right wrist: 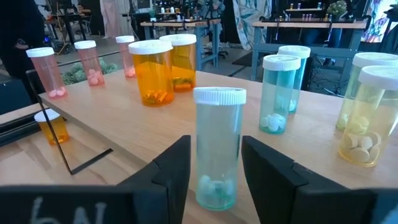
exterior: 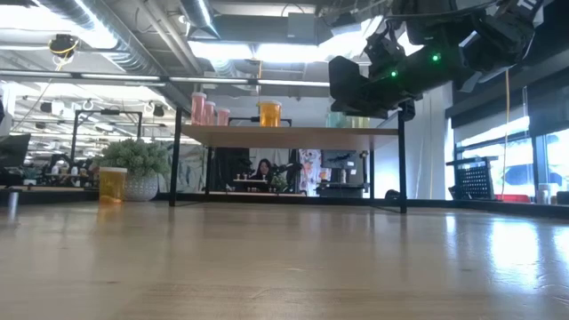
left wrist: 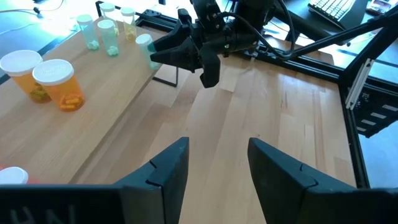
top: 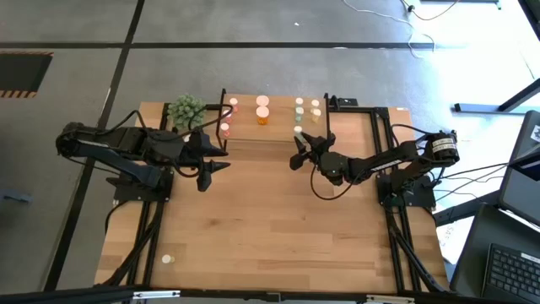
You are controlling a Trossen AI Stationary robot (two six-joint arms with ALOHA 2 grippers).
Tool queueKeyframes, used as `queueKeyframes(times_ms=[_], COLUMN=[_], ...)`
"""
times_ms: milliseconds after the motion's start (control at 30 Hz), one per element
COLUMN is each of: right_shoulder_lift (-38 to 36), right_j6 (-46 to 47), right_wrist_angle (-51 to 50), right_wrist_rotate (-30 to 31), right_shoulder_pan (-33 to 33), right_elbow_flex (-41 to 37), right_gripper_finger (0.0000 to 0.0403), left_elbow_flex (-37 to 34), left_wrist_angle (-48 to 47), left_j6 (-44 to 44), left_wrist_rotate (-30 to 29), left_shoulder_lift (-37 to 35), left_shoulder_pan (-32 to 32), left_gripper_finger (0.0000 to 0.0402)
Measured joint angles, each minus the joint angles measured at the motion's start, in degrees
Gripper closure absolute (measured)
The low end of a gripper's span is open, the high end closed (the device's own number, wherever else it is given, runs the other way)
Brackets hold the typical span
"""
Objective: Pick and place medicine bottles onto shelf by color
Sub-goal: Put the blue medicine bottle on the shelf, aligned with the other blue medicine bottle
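- I am at the placing step: my right gripper [right wrist: 211, 180] reaches over the front edge of the shelf [right wrist: 112, 127], a low light-wood board on thin black metal legs, with a clear pale teal plastic bottle with a white cap [right wrist: 219, 146] standing upright between its fingers.
- The fingers flank the bottle's lower half with a sliver of gap on each side, so I judge the hold loosened or just letting go; I cannot tell whether either pad touches.
- The bottle's base sits on the shelf board, a few small pale tablets at its bottom, near the two other teal bottles [right wrist: 280, 93] and well apart from the amber ones.
- Colour groups read across the shelf: pink bottles [right wrist: 48, 71] at one end, wide amber bottles with white caps [right wrist: 152, 71] in the middle, teal ones, then pale yellow bottles [right wrist: 367, 115].
- Next I should part the fingers fully and back straight off, level, so neither finger tips the tall narrow bottle.
- My left gripper [left wrist: 214, 165] waits spread and empty above the worktop [left wrist: 249, 112], just in front of the shelf.
- A small amber bottle [right wrist: 51, 127] stands on the worktop beside the shelf leg; it looks like the next pick.
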Motion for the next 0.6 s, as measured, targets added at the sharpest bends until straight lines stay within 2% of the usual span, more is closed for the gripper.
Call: queueKeyframes(times_ms=[600], right_shoulder_lift=[0.0], right_j6=[-0.2], right_wrist_angle=[-1.5], right_wrist_rotate=[1.3], right_shoulder_pan=[-0.2], right_elbow_flex=[0.0], right_gripper_finger=[0.0247], left_elbow_flex=[0.0], left_wrist_angle=[0.0], left_j6=[0.0], left_wrist_rotate=[0.0], left_shoulder_lift=[0.0], left_shoulder_pan=[0.0], left_gripper_finger=[0.0242])
